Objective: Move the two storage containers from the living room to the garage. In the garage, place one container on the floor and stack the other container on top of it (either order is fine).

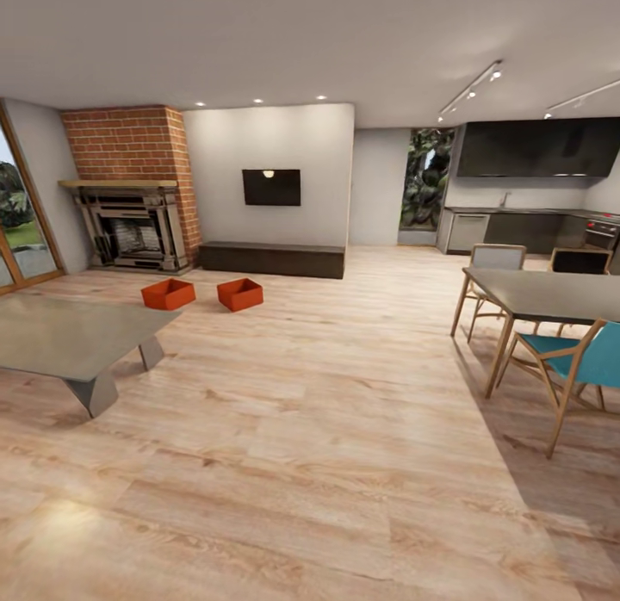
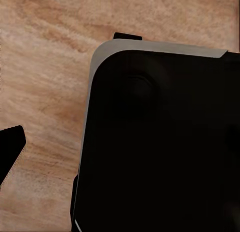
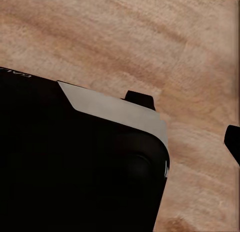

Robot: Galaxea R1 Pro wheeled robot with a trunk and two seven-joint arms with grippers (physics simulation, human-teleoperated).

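The 2 bins (image 1: 168,294) (image 1: 240,294) sit side by side on the wood floor (image 1: 327,429), far ahead near the fireplace (image 1: 131,226). Both jaws stand open. Driving there, the robot could bump the low table (image 1: 73,338), which is close to the way.

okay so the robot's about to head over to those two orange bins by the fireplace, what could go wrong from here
1. The low grey table sits left of the open floor leading to the bins; drifting left could clip its corner.
2. The two bins lie close together on the wood floor, so reaching for one might nudge the other.
3. The dark bench and brick fireplace stand just behind them, so overshooting may bump either.
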